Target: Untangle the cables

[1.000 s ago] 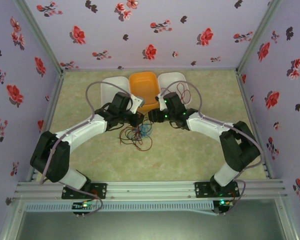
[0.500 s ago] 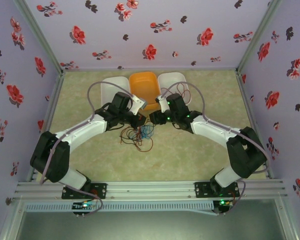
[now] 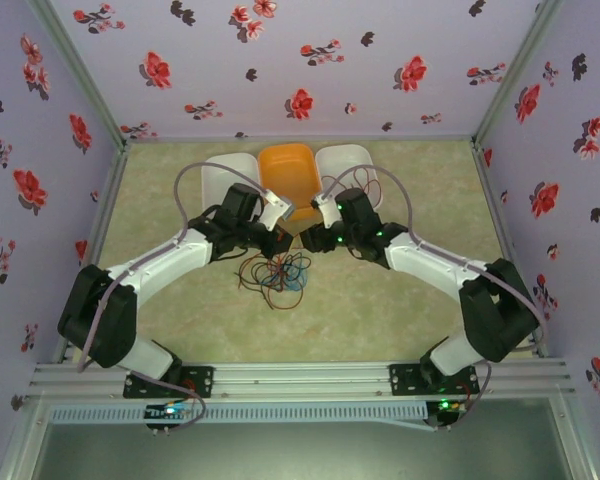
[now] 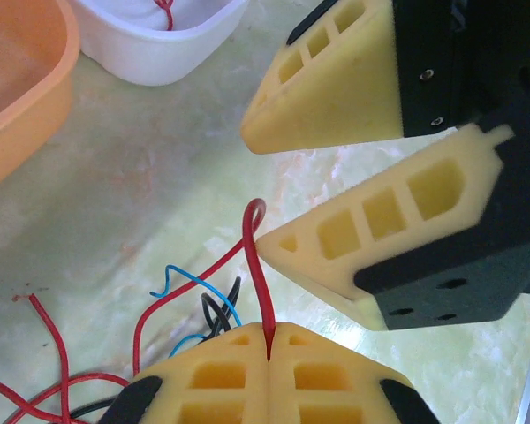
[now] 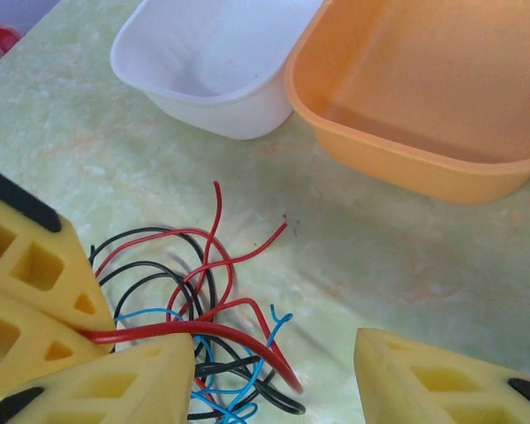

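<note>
Tangle of red, black and light blue cables [image 3: 277, 270] at centre of frame. Orange tub [image 3: 285, 168] at upper middle, flanked by two white tubs [image 3: 223, 180]. Pale green marbled table [image 3: 380, 310]. Lilac walls [image 3: 280, 60] patterned with red and black flowers. Yellow gripper fingers [image 4: 336, 88] on black mounts. White-and-black arms [image 3: 170, 262].

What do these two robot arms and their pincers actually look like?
The left arm and right arm have white shells with black joints; a thin grey cable loops along each. The left gripper and right gripper have black bodies carrying pale yellow wedge-shaped fingers with rectangular cut-outs.
</note>
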`<action>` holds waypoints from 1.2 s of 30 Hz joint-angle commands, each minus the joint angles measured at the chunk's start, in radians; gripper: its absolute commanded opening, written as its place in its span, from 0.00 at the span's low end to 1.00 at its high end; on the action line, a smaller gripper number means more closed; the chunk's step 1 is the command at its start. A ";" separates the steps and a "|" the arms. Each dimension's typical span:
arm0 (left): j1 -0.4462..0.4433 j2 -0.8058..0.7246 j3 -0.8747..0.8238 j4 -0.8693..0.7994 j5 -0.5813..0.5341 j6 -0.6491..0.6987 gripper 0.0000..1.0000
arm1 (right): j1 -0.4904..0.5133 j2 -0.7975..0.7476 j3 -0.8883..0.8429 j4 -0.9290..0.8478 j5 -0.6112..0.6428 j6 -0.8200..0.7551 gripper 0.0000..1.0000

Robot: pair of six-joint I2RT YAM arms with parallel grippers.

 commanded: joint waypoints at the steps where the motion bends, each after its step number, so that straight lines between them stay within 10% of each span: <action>1: 0.005 -0.041 0.034 -0.009 0.039 0.029 0.00 | 0.007 -0.040 -0.014 -0.035 -0.031 -0.061 0.52; 19: 0.006 -0.102 0.032 0.003 0.192 0.094 0.00 | 0.007 -0.136 -0.111 0.069 -0.068 -0.037 0.50; 26: 0.010 -0.122 0.025 0.036 0.182 0.059 0.01 | 0.008 -0.204 -0.096 0.076 -0.073 -0.017 0.11; 36: 0.066 -0.208 -0.060 0.191 0.010 -0.133 0.59 | 0.009 -0.292 0.022 -0.074 0.073 0.043 0.00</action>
